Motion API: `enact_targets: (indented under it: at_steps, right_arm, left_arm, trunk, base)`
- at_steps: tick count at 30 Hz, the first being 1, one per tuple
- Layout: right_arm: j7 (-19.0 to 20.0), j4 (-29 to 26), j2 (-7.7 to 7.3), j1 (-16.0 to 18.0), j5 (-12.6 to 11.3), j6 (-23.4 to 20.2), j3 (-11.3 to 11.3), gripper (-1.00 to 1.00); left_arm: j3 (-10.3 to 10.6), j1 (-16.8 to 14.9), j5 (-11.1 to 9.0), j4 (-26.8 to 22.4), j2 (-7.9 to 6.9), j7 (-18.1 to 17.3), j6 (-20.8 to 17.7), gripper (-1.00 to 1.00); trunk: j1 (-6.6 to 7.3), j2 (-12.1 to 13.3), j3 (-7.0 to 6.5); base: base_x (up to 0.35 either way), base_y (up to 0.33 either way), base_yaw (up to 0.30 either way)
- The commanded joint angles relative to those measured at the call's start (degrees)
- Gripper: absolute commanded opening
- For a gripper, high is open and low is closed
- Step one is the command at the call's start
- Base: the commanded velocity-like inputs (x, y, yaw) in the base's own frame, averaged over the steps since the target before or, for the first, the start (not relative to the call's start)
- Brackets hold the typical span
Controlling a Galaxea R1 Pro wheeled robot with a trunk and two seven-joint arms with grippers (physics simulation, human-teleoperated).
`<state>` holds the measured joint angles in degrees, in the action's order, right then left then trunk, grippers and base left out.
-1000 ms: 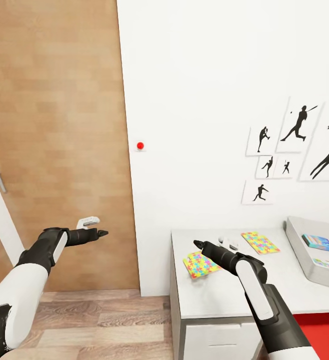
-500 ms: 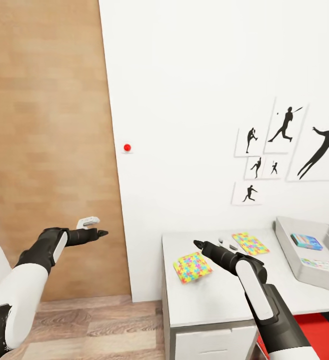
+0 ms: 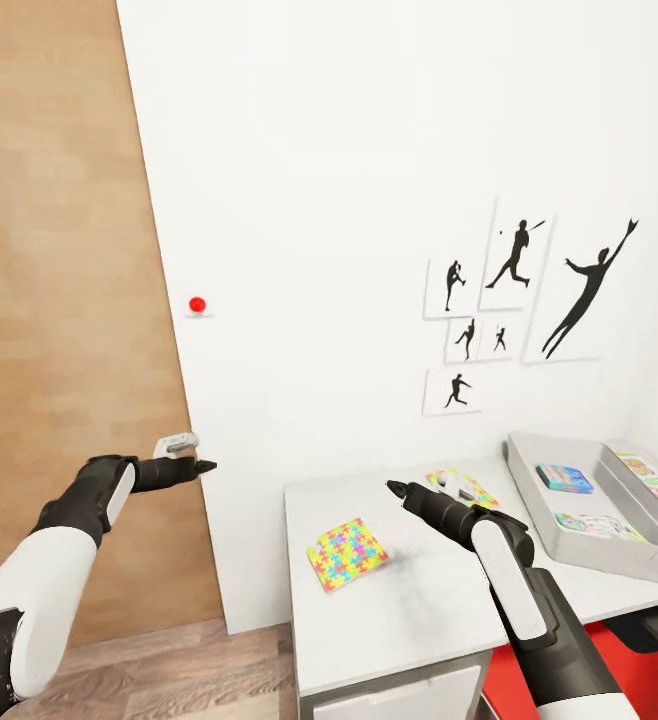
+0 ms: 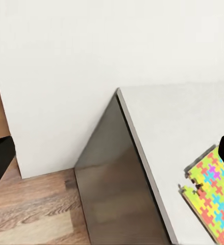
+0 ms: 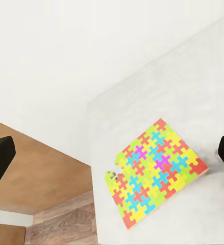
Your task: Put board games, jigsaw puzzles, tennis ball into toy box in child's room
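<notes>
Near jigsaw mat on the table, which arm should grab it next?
Right, most likely. The right pincer hangs over the table just beside the near jigsaw puzzle, its fingers apart with the mat between them in the right wrist view. The left pincer is off the table's end, by the wall.

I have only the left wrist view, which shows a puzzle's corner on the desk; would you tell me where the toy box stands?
Observer: In the head view the toy box stands at the table's right end, near the wall.
Operator: Is anything in it?
Observer: Yes, a blue board game and a white-green board game lie inside.
Operator: And the other puzzle?
Observer: The second puzzle lies beyond the right claw, partly hidden by that arm.
</notes>
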<state>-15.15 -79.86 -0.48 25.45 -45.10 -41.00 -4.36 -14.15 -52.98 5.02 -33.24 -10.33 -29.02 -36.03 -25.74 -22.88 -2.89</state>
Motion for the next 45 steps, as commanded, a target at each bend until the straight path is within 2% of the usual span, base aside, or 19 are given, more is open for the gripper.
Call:
enact_targets:
  at_steps: [1, 13, 23, 45]
  right_arm:
    - [-0.6, 0.0, -0.04, 0.0, -0.6, 0.0, -0.1, 1.00]
    - [-0.6, 0.0, -0.04, 0.0, 0.0, 0.3, -0.3, 1.00]
    - [-0.5, 1.3, -0.08, 0.0, 0.0, 4.7, -0.4, 1.00]
    - [-0.4, 1.9, -0.04, 0.0, -0.2, 4.8, -0.4, 1.00]
  left_arm:
    - [-0.3, 0.0, 0.5, -0.1, 0.04, -0.5, -0.3, 1.00]
    - [-0.3, 0.0, 0.5, -0.1, -0.02, -0.5, -0.4, 1.00]
    - [-0.3, 0.0, 0.5, -0.1, 0.05, -0.5, -0.4, 1.00]
    - [-0.3, 0.0, 0.5, -0.1, 0.03, -0.5, -0.4, 1.00]
  trunk:
    - [-0.04, 0.0, -0.03]
    - [-0.04, 0.0, -0.33]
    - [-0.04, 0.0, -0.34]
    - [-0.04, 0.0, -0.34]
  base:
    - [0.129, -0.003, -0.232]
    - [0.025, -0.001, -0.116]
    - [0.057, 0.000, -0.023]
    - [0.006, 0.000, 0.000]
